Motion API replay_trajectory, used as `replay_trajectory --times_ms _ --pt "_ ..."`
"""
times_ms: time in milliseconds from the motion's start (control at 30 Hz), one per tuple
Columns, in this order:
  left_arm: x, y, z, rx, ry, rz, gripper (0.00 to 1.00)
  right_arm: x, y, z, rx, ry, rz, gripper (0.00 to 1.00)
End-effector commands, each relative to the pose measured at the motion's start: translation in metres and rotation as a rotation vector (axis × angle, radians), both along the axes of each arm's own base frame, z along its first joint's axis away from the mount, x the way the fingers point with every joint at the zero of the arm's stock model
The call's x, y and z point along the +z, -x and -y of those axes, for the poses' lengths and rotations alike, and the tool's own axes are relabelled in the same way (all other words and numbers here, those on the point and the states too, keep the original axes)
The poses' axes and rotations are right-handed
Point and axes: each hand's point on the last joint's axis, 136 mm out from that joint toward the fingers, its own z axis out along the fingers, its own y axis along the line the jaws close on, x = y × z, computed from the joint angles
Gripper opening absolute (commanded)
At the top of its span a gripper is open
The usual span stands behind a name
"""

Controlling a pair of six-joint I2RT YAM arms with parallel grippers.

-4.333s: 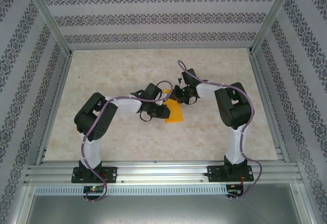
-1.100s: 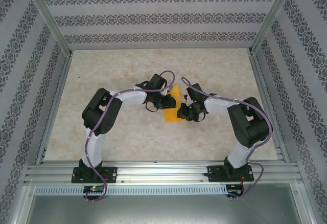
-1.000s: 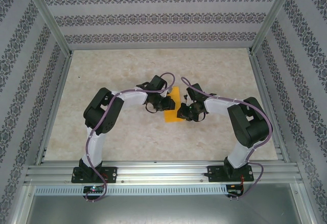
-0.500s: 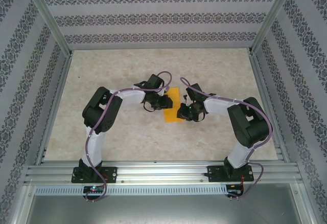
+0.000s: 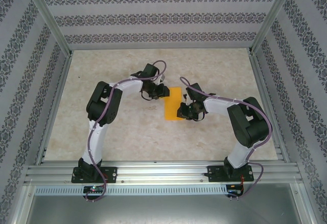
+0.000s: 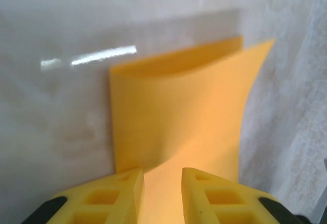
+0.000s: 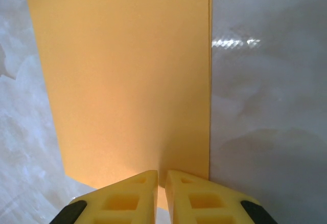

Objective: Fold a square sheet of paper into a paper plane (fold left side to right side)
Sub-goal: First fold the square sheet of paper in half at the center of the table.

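Square sheet of paper (image 5: 173, 103), less covered (left fingers (image 6: 120, 195) farther left)

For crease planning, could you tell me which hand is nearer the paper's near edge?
Right: right hand at the paper's near-right corner, left hand at its far-left corner.

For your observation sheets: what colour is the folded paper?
The paper is plain bright orange, unprinted; the right wrist view shows it best.
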Motion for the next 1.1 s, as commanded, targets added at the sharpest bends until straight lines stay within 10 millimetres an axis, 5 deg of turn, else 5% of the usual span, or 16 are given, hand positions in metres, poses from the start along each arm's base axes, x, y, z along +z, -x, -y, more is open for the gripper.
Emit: replay_trajectory --times_ms 0,233,500,700,1067 --pt "-0.015 -0.036 -0.026 0.064 -0.089 0.056 0.30 -0.032 0.032 0.031 -0.006 0.168 -0.124 0.16" --pt "0.009 -0.039 -0.026 0.059 -0.076 0.108 0.30 -0.030 0.031 0.031 -0.006 0.163 -0.118 0.16" --pt "0.052 -0.003 -0.025 0.021 0.039 0.165 0.28 -0.030 0.030 0.031 -0.007 0.165 -0.113 0.16" --pt "0.044 0.011 -0.003 -0.033 0.095 0.130 0.26 -0.029 0.028 0.030 -0.005 0.166 -0.112 0.16" --pt "0.014 -0.016 0.019 -0.055 0.045 0.112 0.24 -0.029 0.027 0.031 -0.006 0.176 -0.115 0.16"
